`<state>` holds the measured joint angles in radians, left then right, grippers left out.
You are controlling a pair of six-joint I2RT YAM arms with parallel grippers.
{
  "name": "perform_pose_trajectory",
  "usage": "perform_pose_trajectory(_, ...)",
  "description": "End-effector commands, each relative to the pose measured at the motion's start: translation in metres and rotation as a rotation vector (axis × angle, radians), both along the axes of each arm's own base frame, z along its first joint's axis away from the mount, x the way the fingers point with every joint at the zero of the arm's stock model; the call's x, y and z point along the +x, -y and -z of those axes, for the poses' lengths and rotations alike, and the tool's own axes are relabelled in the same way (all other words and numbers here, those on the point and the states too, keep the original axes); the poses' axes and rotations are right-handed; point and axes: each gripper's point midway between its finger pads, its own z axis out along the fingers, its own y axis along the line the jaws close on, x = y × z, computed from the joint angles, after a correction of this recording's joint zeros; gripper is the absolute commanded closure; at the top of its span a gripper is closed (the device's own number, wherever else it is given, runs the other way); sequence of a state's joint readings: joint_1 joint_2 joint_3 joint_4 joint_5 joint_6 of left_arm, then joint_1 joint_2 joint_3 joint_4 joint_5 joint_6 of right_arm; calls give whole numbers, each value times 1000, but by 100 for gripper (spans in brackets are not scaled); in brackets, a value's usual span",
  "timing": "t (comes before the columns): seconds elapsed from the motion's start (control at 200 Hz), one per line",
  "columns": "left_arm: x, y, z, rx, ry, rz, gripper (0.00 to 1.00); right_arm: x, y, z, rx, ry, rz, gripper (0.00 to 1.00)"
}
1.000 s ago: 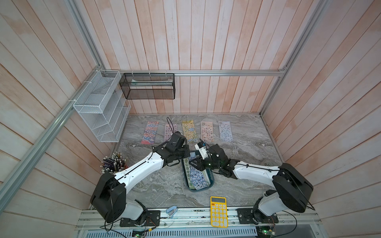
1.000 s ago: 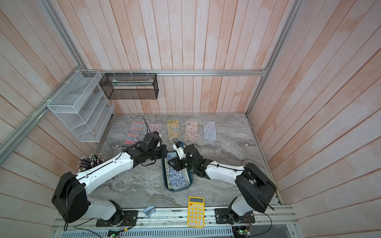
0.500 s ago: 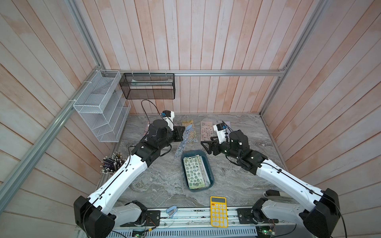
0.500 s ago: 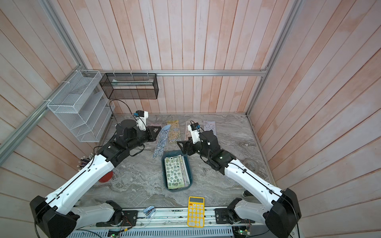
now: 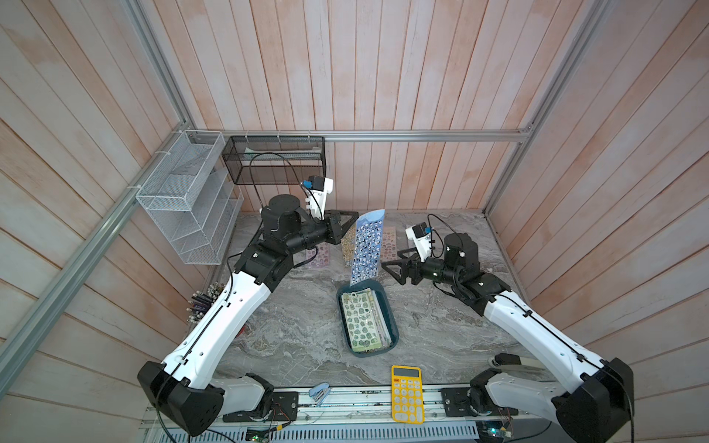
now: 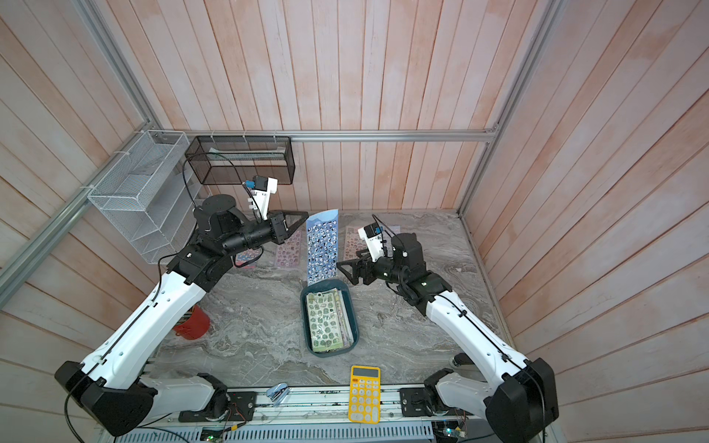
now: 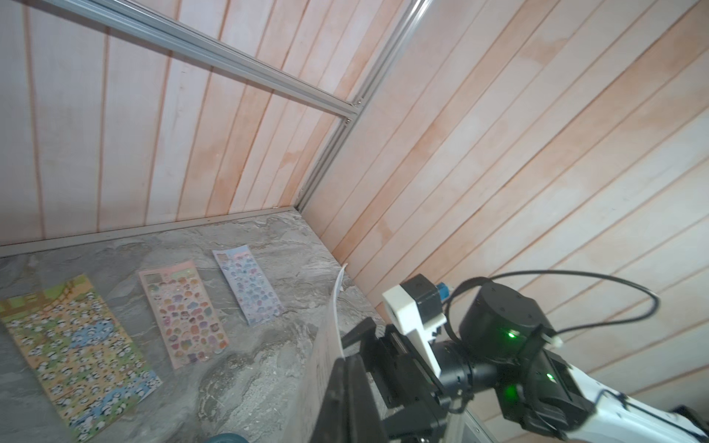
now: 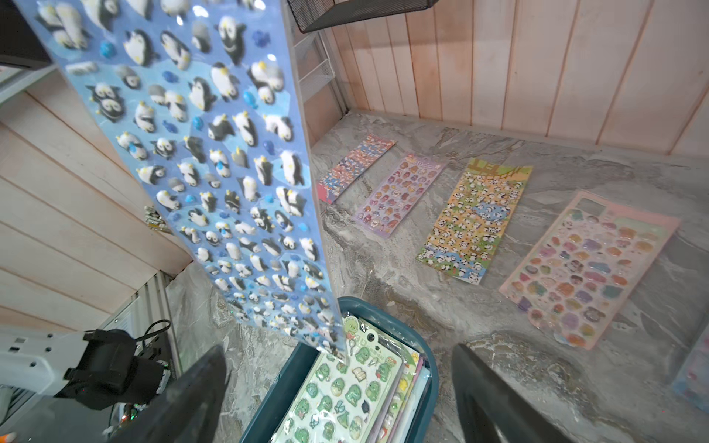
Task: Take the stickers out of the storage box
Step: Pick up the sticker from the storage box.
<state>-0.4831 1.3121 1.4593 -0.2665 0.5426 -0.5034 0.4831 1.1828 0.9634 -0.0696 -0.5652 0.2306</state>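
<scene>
Sticker sheets in plain sight number seven. One blue penguin sticker sheet (image 5: 367,249) hangs in the air. Five sticker sheets (image 8: 475,218) lie flat in a row at the back of the marble table (image 5: 299,326), long axes toward the rear wall. One green sticker sheet (image 5: 360,318) tops a stack in the single teal storage box (image 5: 394,331). The penguin sticker sheet's long axis is near upright, its lower end just above the box's far end and its top pinched by the left gripper (image 5: 355,220). The right gripper (image 5: 390,259) is beside it, jaws apart, empty.
</scene>
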Motion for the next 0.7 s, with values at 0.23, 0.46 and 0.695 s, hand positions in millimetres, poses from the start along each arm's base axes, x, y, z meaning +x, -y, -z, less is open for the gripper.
perform_pose_trajectory(0.23, -32, 15, -38, -121, 30, 209, 100, -19, -29, -45, 204, 50, -275, 22)
perform_pose_trajectory(0.46, -31, 16, -37, -125, 26, 214, 100, -28, -33, -61, 257, 68, -351, 73)
perform_pose_trajectory(0.695, -21, 12, -22, -92, 15, 151, 79, -41, -27, -65, 238, 95, -358, 100)
